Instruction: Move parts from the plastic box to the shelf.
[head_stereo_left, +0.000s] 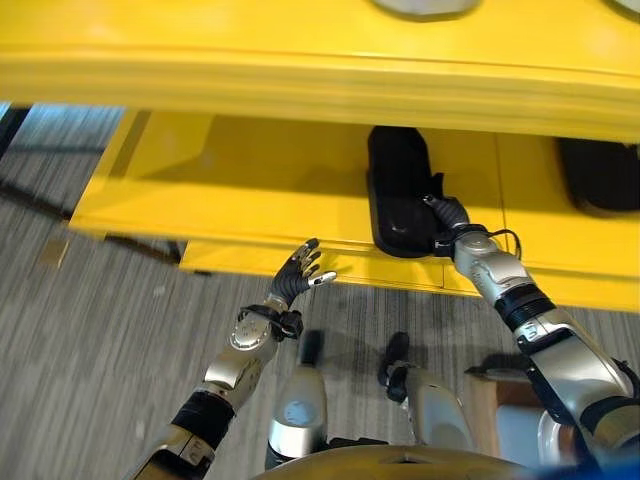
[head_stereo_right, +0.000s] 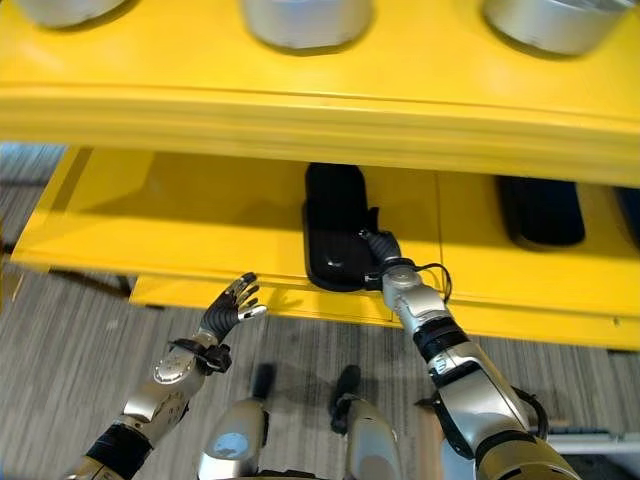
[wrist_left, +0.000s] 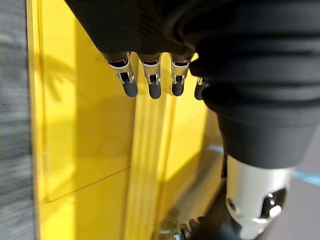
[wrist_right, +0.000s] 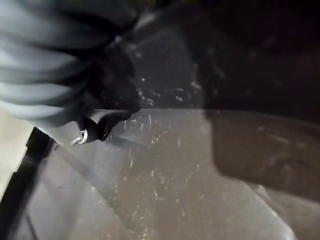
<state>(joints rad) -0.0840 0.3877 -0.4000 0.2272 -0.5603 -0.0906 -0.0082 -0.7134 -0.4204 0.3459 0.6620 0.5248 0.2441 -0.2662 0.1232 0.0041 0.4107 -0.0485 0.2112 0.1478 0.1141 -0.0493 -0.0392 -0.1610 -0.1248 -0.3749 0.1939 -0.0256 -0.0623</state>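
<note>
Shelf (head_stereo_right: 200, 215) yellow, over grey carpet (head_stereo_left: 90, 330); right hand (head_stereo_right: 378, 250) on black part (head_stereo_right: 335, 225), grip unclear; left hand (head_stereo_left: 298, 272) open.

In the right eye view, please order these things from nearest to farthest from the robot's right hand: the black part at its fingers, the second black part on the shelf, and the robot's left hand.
From the right hand:
1. The black part, at the hand, mid-shelf.
2 and 3. The left hand, off the shelf's front edge on the robot's left, and the second black part, further right on the shelf, are too close to call.

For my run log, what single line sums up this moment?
right hand on black part, grip unclear | part just above yellow shelf lower level | left hand open, idle, in front of shelf
</note>
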